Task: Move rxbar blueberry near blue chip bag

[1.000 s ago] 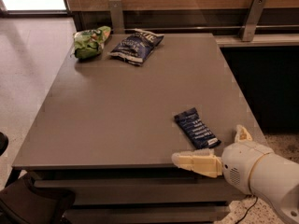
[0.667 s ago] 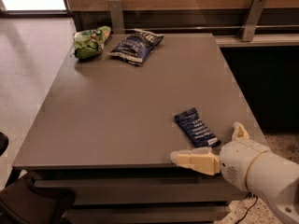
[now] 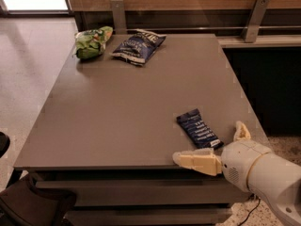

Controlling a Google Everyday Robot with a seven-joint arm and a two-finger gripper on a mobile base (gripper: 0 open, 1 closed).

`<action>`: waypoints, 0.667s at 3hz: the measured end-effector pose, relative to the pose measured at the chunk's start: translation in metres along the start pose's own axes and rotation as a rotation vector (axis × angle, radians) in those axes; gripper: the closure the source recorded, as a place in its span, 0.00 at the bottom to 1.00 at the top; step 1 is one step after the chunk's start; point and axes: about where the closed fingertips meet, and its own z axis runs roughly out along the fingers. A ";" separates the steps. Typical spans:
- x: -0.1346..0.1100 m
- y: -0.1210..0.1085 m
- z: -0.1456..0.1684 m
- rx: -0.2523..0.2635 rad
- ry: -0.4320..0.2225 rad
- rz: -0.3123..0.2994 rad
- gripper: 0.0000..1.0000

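Note:
The rxbar blueberry (image 3: 198, 129), a small flat dark blue wrapper with white text, lies near the table's front right corner. The blue chip bag (image 3: 138, 46), puffy and navy, lies at the far side of the table, left of centre. My gripper (image 3: 211, 146) is at the front right edge, just in front of and below the bar. It is open: one cream finger (image 3: 195, 160) points left along the front edge, the other (image 3: 241, 131) stands to the right of the bar. It holds nothing.
A green bag (image 3: 92, 42) lies at the far left corner, next to the blue chip bag. The grey table (image 3: 122, 112) has metal posts (image 3: 118, 14) and a wooden wall behind it. A dark chair (image 3: 28, 206) sits at the lower left.
The gripper has stayed in about the same place. The bar and bags have not moved.

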 end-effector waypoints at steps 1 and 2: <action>-0.001 0.000 0.000 0.000 0.000 0.000 0.00; -0.001 0.000 0.000 0.000 0.000 0.000 0.17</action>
